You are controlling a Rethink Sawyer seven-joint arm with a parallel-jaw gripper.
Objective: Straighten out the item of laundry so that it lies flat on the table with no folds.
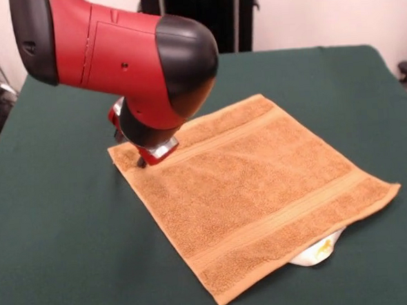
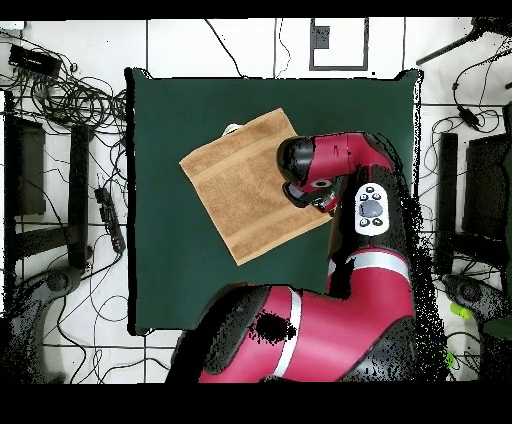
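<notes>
We see the large dark green felt-covered bench (image 1: 56, 224) carrying the square orange-tan terry towel (image 1: 254, 191), spread nearly flat around the bench's middle and turned diagonal to its edges. A small white object (image 1: 319, 250) pokes out under its near edge. The red and black arm's end effector (image 1: 148, 156) presses on the towel's left corner in the front view; we cannot tell how its jaws stand.

The towel (image 1: 254, 191) lies spread on the table (image 1: 63, 237), turned so its corners point outward. In the front view, the tool (image 1: 143, 156) stands at the towel's ten o'clock corner, down upon it. An object (image 1: 319, 250) pokes out from beneath the towel's edge at five o'clock.
</notes>
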